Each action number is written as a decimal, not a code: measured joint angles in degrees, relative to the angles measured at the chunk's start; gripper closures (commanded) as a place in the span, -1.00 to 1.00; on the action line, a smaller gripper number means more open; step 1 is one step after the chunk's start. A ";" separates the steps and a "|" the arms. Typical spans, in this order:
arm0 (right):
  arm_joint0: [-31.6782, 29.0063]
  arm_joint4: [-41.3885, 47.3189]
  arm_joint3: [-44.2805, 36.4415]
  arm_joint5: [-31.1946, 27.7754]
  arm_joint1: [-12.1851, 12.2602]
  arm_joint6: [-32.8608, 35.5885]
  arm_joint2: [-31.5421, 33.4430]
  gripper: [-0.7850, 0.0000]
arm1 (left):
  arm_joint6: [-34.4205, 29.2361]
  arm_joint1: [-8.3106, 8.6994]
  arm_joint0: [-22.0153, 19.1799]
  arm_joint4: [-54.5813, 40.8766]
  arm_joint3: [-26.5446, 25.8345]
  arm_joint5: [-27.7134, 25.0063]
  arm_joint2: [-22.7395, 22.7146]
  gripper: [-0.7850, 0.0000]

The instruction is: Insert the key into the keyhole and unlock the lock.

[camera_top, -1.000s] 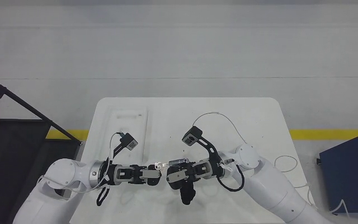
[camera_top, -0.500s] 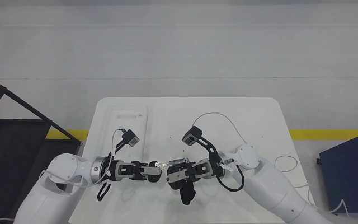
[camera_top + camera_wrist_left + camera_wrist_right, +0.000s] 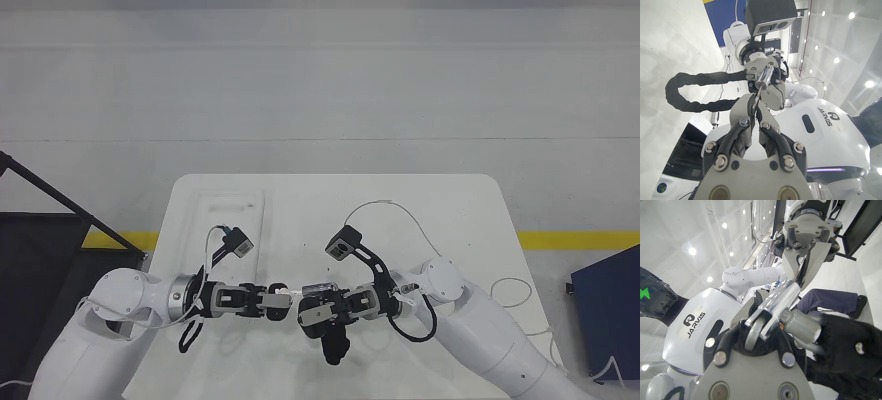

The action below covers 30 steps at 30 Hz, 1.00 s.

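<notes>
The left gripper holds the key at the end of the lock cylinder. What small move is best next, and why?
Probably push the key straight in along the axis of the lock, without turning yet. The left gripper is shut on the key, whose tip meets the lock's end face, with most of the blade outside. The right gripper holds the lock.

- white table [image 3: 460,210], plain top
- flat white tray [image 3: 232,215] lying on the table, far-left part
- yellow stripe [image 3: 580,240] on the grey floor, either side of the table
- dark blue box [image 3: 610,300] off right
- black frame [image 3: 50,195] off left
</notes>
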 measured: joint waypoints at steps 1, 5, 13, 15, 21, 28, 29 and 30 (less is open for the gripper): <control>0.00 0.00 0.00 0.00 0.00 0.00 0.00 1.00 | 0.12 0.00 -0.01 0.06 0.00 -0.07 0.02 1.00; 0.00 0.00 0.00 0.00 0.00 0.00 0.00 1.00 | 0.83 0.01 0.11 0.71 -0.21 -0.45 -0.16 1.00; 0.00 0.00 0.00 0.00 0.00 0.00 0.00 1.00 | 7.81 0.29 2.49 10.06 -5.52 1.58 -1.07 1.00; 0.00 0.00 0.00 0.00 0.00 0.00 0.00 1.00 | 8.76 0.29 2.96 11.15 -6.68 1.39 -0.93 1.00; 0.00 0.01 0.00 0.00 0.00 0.00 0.00 1.00 | 11.79 0.34 4.39 15.57 -10.01 0.98 -0.89 1.00; 0.00 -0.01 0.00 0.00 0.00 0.00 0.00 1.00 | 18.44 0.46 7.71 24.37 -14.41 1.44 -1.95 1.00; 0.00 -0.01 0.00 0.00 0.00 0.00 0.00 1.00 | 19.48 0.46 8.19 25.52 -14.98 1.48 -2.15 1.00; 0.00 -0.01 0.00 0.00 0.00 0.00 0.00 1.00 | 20.55 0.47 8.70 26.76 -15.56 1.49 -2.36 1.00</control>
